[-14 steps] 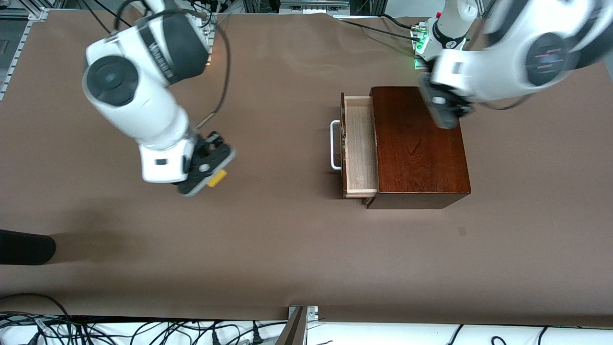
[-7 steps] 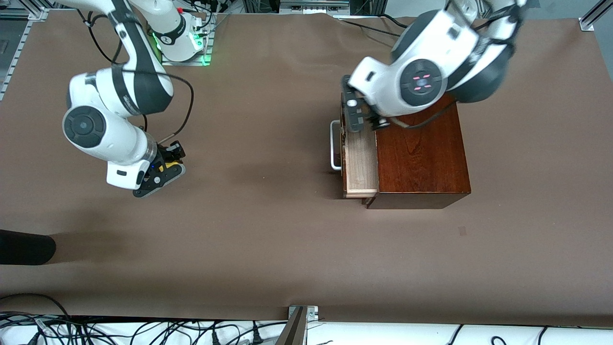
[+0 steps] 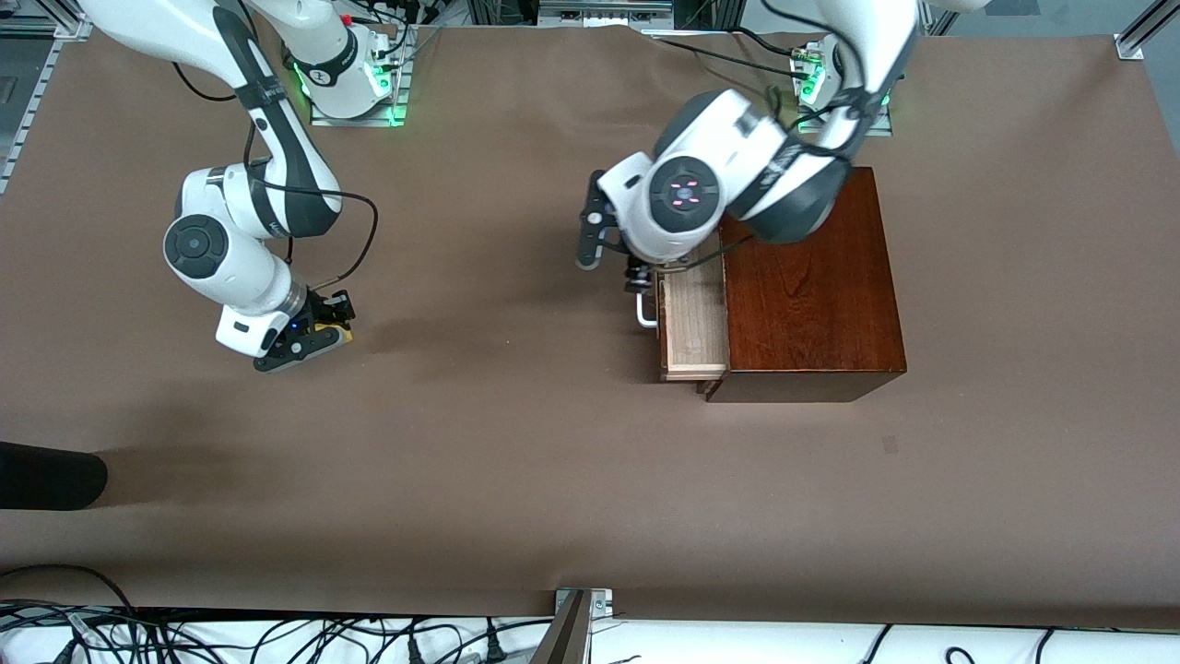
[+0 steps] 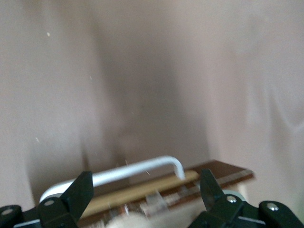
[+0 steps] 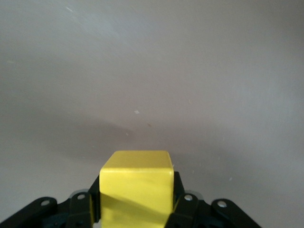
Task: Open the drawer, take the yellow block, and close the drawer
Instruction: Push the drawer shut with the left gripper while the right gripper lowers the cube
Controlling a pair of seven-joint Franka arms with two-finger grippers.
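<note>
The drawer (image 3: 691, 323) of the dark reddish-brown wooden box (image 3: 802, 277) stands open, and its pale interior shows no block. My left gripper (image 3: 636, 275) is open over the white bar handle (image 3: 645, 315). In the left wrist view the handle (image 4: 133, 172) lies between the two black fingers (image 4: 80, 192), with the drawer's dark front (image 4: 223, 171) beside it. My right gripper (image 3: 309, 339) is shut on the yellow block (image 3: 332, 329), low over the bare table toward the right arm's end. The block (image 5: 136, 187) fills the space between the fingers in the right wrist view.
A black object (image 3: 46, 475) lies at the table's edge at the right arm's end, nearer the front camera. Cables (image 3: 277, 641) run along the front edge. A small dark mark (image 3: 890, 444) sits on the brown table nearer the camera than the box.
My left gripper has moved from over the box's top to over the drawer's handle. My right gripper has carried the yellow block away from the box and lower toward the table.
</note>
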